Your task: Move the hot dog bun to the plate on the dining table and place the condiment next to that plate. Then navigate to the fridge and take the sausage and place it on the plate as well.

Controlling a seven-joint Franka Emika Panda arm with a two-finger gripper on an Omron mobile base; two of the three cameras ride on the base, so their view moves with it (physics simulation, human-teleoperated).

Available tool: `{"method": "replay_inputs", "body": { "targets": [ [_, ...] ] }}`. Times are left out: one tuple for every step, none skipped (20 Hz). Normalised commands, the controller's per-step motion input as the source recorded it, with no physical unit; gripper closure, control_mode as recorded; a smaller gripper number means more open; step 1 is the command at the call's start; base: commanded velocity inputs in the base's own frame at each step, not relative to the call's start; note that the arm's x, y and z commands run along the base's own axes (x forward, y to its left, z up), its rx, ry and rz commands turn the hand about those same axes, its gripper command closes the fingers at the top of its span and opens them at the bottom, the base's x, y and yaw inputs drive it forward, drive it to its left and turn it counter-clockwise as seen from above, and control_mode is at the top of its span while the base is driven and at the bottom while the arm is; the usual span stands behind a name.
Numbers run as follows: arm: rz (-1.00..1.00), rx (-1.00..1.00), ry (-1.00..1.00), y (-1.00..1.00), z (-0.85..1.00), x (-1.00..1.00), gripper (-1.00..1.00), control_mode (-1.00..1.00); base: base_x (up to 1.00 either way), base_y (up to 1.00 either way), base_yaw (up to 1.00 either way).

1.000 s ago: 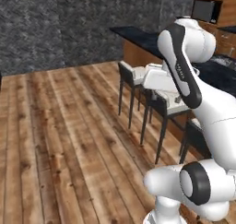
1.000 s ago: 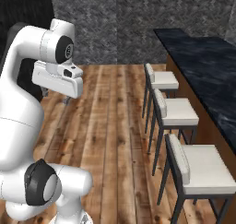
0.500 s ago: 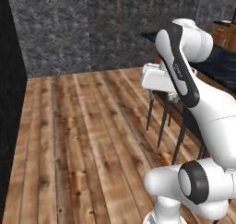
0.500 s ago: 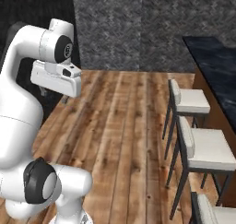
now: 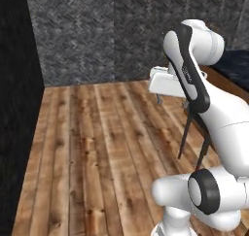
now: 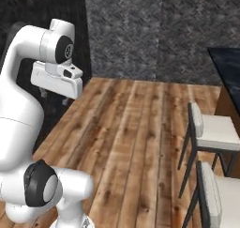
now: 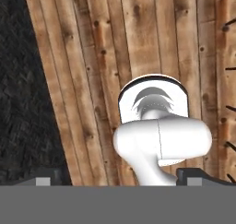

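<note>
Wooden floor [image 5: 97,147] ahead, bar stools [image 6: 211,133] right of it. Hand [image 7: 118,184] wide, empty, folded high. Likely driving toward fridge; sausage, plate unseen. Next: locate fridge.

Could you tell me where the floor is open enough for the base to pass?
The wooden floor is bare between the dark wall on the left and the stools on the right, up to the stone wall. It is crowded along the counter, where the stools stand close together.

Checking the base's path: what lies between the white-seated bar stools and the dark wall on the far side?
Only bare wooden plank floor separates the white-seated bar stools from the dark wall, in the right base view.
</note>
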Motion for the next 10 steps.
{"method": "replay_inputs", "body": {
  "targets": [
    [0.0,0.0,0.0,0.0,0.0,0.0,-1.0,1.0,1.0,0.14,0.16],
    [0.0,0.0,0.0,0.0,0.0,0.0,-1.0,1.0,1.0,0.19,0.14],
    [0.0,0.0,0.0,0.0,0.0,0.0,-1.0,1.0,1.0,0.23,0.09],
    [0.0,0.0,0.0,0.0,0.0,0.0,-1.0,1.0,1.0,0.23,0.03],
    [0.0,0.0,0.0,0.0,0.0,0.0,-1.0,1.0,1.0,0.26,0.02],
    [0.0,0.0,0.0,0.0,0.0,0.0,-1.0,1.0,1.0,0.25,0.0],
    [0.0,0.0,0.0,0.0,0.0,0.0,-1.0,1.0,1.0,0.29,0.0],
    [0.0,0.0,0.0,0.0,0.0,0.0,-1.0,1.0,1.0,0.3,0.0],
    [0.0,0.0,0.0,0.0,0.0,0.0,-1.0,1.0,1.0,0.23,0.01],
    [0.0,0.0,0.0,0.0,0.0,0.0,-1.0,1.0,1.0,0.2,0.01]
  ]
}}
